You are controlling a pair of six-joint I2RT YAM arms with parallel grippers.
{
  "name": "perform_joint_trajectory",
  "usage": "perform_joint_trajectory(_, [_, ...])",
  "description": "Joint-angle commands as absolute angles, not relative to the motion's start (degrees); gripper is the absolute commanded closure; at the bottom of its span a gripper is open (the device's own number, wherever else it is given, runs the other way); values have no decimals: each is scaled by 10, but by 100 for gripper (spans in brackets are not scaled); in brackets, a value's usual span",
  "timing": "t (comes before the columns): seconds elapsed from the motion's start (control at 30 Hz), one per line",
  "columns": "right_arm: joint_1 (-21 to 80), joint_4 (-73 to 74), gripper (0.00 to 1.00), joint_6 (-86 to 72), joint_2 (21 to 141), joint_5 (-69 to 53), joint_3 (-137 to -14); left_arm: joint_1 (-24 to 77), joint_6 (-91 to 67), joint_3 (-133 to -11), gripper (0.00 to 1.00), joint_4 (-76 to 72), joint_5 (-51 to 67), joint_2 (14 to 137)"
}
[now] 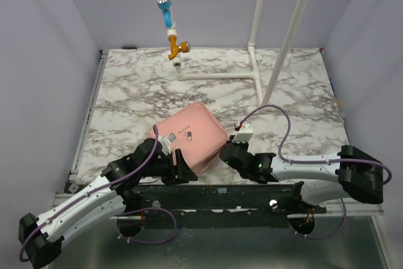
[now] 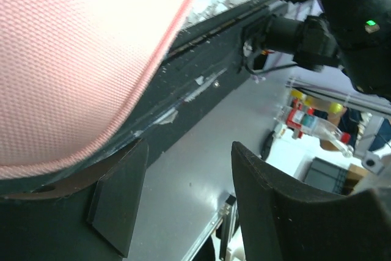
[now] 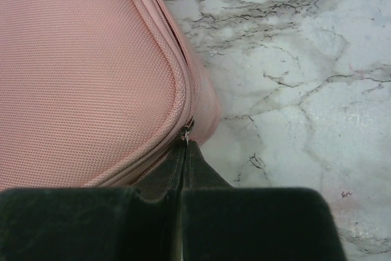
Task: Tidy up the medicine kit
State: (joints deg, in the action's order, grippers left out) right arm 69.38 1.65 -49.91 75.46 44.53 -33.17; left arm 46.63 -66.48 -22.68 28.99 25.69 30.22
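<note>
Shows the pink medicine kit (image 1: 189, 133) lying closed on the marble table (image 1: 302, 92), lid up with its small white pill logo facing the overhead camera, turned at an angle and set close to the black rail (image 1: 220, 190) along the near edge. Places the left gripper (image 1: 182, 171) at the kit's near-left corner and the right gripper (image 1: 223, 152) at its near-right corner, both arms reaching in low from their bases. From the left wrist, finds that gripper (image 2: 186, 151) spread apart, nothing between its dark fingers (image 2: 119, 206); puts the kit's woven pink cover (image 2: 73, 47) above and left of them, beside one finger rather than in the gap, contact impossible to judge. Catches, past the same fingers, the black rail (image 2: 201, 84) and part of the right arm (image 2: 317, 29). From the right wrist, finds that gripper (image 3: 184, 151) pressed together, tips meeting right at the kit's rounded corner (image 3: 79, 77), pinched on a small metal zipper pull (image 3: 187, 129) that pokes out where the seam bends. Leaves bare veined marble (image 3: 293, 59) to the right of that corner. Sets a white pipe frame (image 1: 220, 75) upright at the far side of the table, well apart from the kit.
</note>
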Motion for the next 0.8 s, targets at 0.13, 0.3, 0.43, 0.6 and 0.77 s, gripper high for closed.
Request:
perform_joint_trajectory(0.13, [703,22,99,-527,764,435,-315,487,-677,-258,41,320,89,366])
perform_joint_trajectory(0.3, [721,36,100,-524,755,438,-307,485,-699,-265,41,354,-20,335])
perform_joint_trajectory(0.43, [750,58,99,-549,749,458,-303,466,-697,-268,41,362,-62,327])
perform_joint_trajectory(0.6, [787,58,99,-569,746,462,-297,427,-681,-267,41,349,-74,340])
perform_joint_trajectory(0.77, [834,50,100,-588,780,459,-312,380,-668,-251,41,315,-54,352])
